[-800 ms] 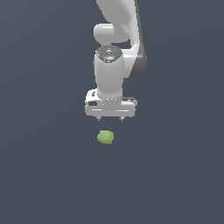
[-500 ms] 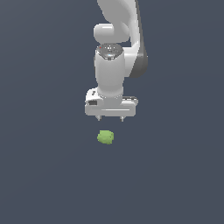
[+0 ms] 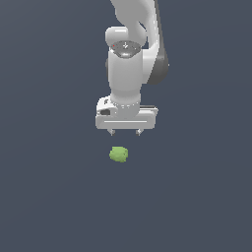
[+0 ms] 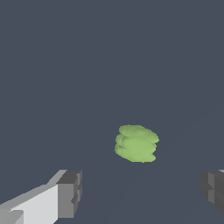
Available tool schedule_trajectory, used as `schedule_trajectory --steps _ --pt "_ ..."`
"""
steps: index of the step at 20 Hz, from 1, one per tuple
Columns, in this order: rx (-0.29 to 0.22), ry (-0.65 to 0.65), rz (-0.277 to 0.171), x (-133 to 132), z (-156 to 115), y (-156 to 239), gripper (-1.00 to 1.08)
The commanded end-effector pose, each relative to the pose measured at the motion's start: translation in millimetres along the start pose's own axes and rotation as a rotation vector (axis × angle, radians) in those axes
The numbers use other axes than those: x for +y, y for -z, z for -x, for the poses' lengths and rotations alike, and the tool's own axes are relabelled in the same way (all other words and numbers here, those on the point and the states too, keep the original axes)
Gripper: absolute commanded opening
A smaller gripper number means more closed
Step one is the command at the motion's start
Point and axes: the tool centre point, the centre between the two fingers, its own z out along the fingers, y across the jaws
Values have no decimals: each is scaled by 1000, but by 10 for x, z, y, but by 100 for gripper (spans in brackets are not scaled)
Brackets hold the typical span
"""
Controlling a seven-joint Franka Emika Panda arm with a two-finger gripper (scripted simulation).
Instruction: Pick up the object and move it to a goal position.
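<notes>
In the exterior view, the white gripper [image 3: 126, 132] was seen pointing down, apart from the green object [image 3: 118, 154] lying on the dark floor [image 3: 49, 197] just below it. In the wrist view, the object [image 4: 136, 143] was seen between the widely parted fingers [image 4: 70, 192], ungrasped.

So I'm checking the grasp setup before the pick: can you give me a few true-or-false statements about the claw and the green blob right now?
1. The claw is open. True.
2. The green blob is clamped between the fingers. False: it lies free on the dark surface, untouched.
3. In the wrist view, the blob sits ahead of the fingertips, not between them. True.
4. The blob is wider than the claw. False: it is clearly narrower.
5. A second green blob lies nearby. False: only one shows.
</notes>
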Motion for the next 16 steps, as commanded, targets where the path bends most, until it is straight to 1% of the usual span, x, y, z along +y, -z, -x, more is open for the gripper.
schedule_trajectory --steps 1,8,16 --pt "0 5 0 2 0 -4 100" --pt "-6 67 3 19 2 -60 100" --pt "-20 213 5 60 9 -192 100"
